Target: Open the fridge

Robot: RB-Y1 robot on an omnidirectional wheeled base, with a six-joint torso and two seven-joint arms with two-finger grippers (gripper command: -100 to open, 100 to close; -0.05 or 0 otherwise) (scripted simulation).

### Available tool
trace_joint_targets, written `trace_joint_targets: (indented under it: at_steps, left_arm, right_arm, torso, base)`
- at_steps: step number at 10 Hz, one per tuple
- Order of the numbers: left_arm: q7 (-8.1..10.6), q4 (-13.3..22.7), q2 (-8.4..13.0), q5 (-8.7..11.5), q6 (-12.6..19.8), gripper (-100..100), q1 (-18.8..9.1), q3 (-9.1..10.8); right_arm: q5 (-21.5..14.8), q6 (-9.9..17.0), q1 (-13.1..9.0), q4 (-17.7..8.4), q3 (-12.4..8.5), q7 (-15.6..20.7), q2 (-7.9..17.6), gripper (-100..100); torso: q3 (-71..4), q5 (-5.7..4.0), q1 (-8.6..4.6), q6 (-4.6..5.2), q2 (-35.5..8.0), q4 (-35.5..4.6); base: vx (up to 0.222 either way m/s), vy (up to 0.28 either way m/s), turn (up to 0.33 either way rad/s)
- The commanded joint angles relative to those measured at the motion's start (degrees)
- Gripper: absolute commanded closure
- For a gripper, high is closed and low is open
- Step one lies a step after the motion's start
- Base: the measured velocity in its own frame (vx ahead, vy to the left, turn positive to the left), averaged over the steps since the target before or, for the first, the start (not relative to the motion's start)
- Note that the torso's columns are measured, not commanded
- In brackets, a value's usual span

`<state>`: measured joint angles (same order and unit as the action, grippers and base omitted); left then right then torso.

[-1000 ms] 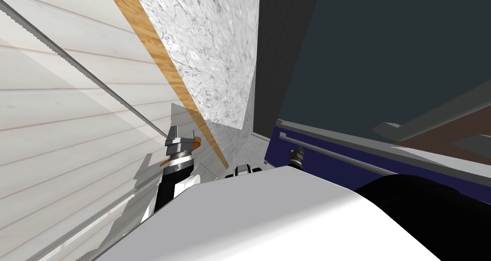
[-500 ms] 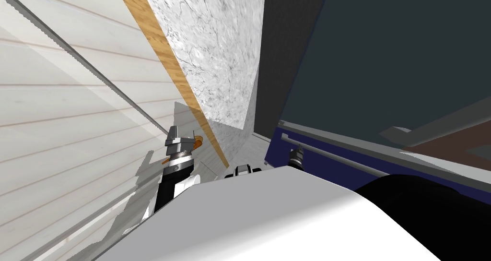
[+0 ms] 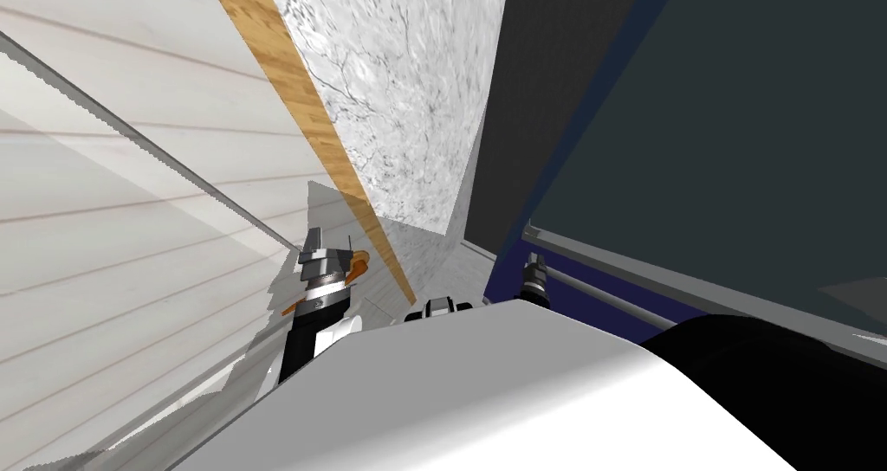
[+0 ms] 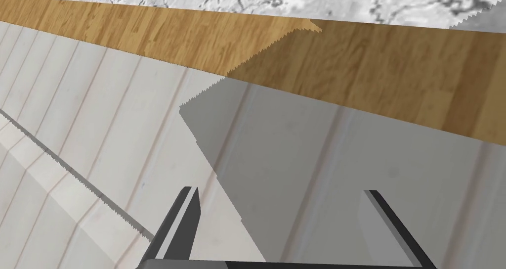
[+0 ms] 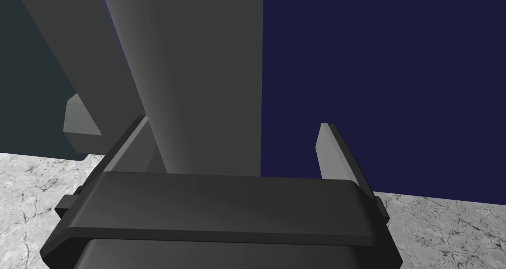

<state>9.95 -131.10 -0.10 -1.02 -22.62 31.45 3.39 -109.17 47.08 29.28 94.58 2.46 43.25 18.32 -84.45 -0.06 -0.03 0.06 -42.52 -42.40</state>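
- Fridge (image 5: 385, 73): it stands close on my right. The face in front of the right gripper is dark navy, with a dark slate panel beside it.
- Handle (image 5: 202, 83): a grey bar set against the navy face. In the head view it slants across the right side, and its near end is at the right gripper.
- Right gripper (image 5: 232, 127): it is spread wide and straddles the handle, with the bar running between its 2 fingers (image 5: 328, 152).
- The bar lies hard against 1 finger and leaves most of it in view, but I cannot tell whether that finger touches. The other finger stands clear, with navy showing in the gap between it and the bar.
- The gripper is not clamped on the bar and holds nothing.
- Right arm: in the head view it reaches forward just right of the middle. Its dark wrist is straight and the gripper points away from me, squarely at the handle.
- Left arm: in the head view it is raised forward on my left, well apart from the fridge. The forearm is black and white and the gripper points away from me.
- Left gripper (image 4: 279, 191): its 2 fingers are spread wide with nothing between them.
- Floor (image 5: 444, 226): marbled grey, meeting the lower edge of the navy face just beyond the right gripper's body.
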Motion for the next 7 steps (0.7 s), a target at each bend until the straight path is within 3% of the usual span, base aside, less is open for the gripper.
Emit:
trace_joint_targets:
  at_steps: [1, 2, 7]
  left_arm:
    - [0.01, 0.07, 0.00, 0.00, 0.04, 0, 0.08, -0.03]
    - [0.01, 0.06, 0.00, 0.00, 0.04, 0, 0.07, -0.03]
    - [0.12, 0.03, 0.09, -0.09, -0.03, 0, -0.07, -0.62]
  right_arm:
    - [0.82, -1.03, 0.41, 0.91, -0.18, 0.58, 0.03, -100]
    - [0.94, -1.38, 0.53, 1.00, -0.13, 0.77, -0.02, 100]
    - [0.39, -1.77, 2.32, 3.73, 0.68, 1.58, -0.55, 100]
  torso:
    - [-0.21, 0.27, -0.19, 0.04, 0.24, -0.11]
    - [-0.24, 0.22, -0.18, -0.06, 0.33, 0.01]
    - [-0.02, -0.06, 0.08, -0.10, 0.17, 0.19]
  base:
    - [0.024, 0.004, -0.016]
    - [-0.003, 0.006, 0.000]
    - [-0.101, 0.112, -0.033]
